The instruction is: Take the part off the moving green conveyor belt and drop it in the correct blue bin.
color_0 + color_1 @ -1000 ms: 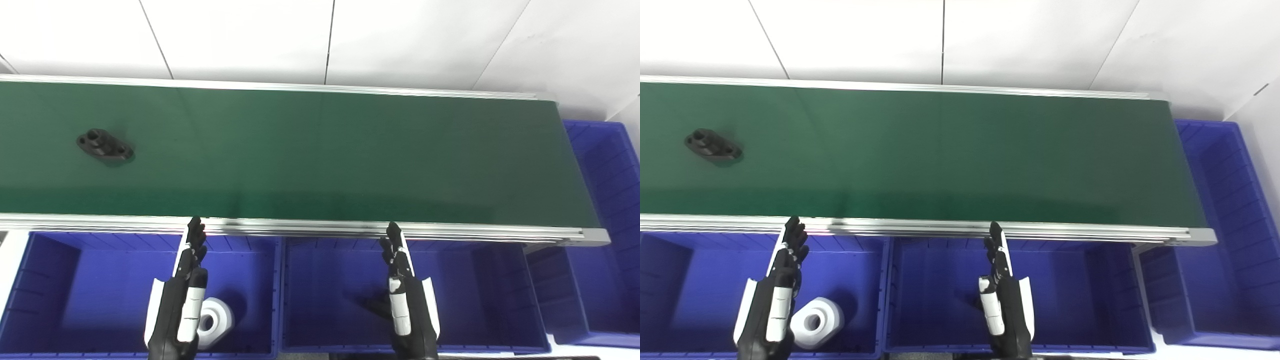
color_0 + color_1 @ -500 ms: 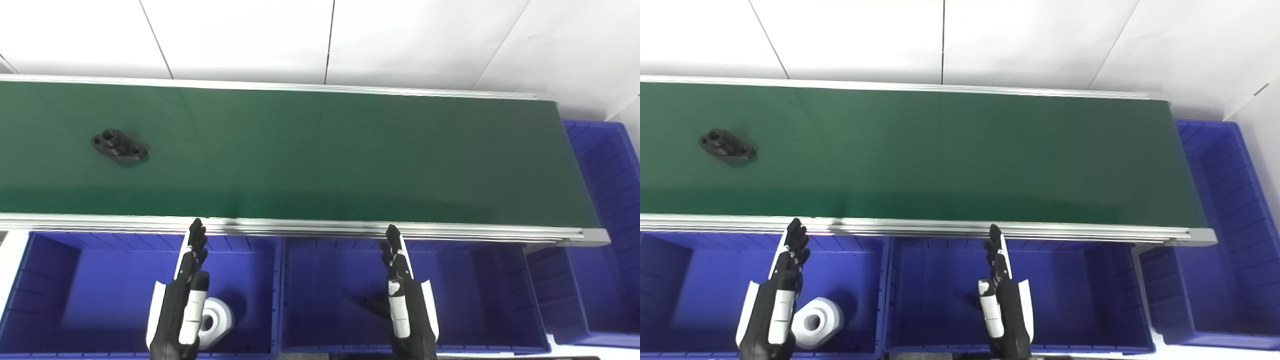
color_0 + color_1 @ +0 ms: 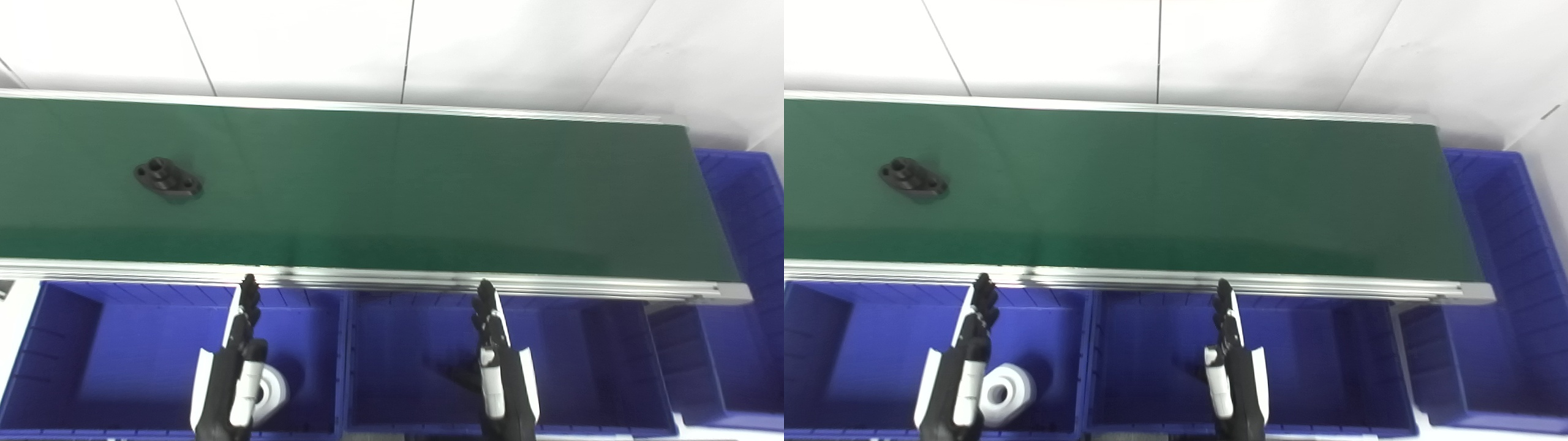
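1. Black against the green conveyor belt (image 3: 429, 184), the part (image 3: 168, 179) is a flat flanged piece with holes, lying on the belt's left stretch, about midway between the far rail and the near rail.
2. Both arms wait low over the blue bins. The left robot hand (image 3: 236, 373) hangs over the left bin (image 3: 67, 361), fingers stretched toward the belt's near rail and holding nothing; the right robot hand (image 3: 499, 367) is the same over the middle bin (image 3: 588, 361), extended and empty.
3. The part sits beyond and to the left of the left robot hand, well apart from it, with the near rail between them. It is far from the right robot hand.
4. To do this step well, I judge the left robot hand should reach over the rail and meet the part as it travels, aiming slightly ahead of it, not at its present spot, with fingers spread across its narrow width.
5. The piece is low and flat, so the fingertips likely need to come close to the belt to get under its edges.
6. A white ring-shaped part (image 3: 999, 392) already lies in the left bin; which bin suits the black one cannot be told.
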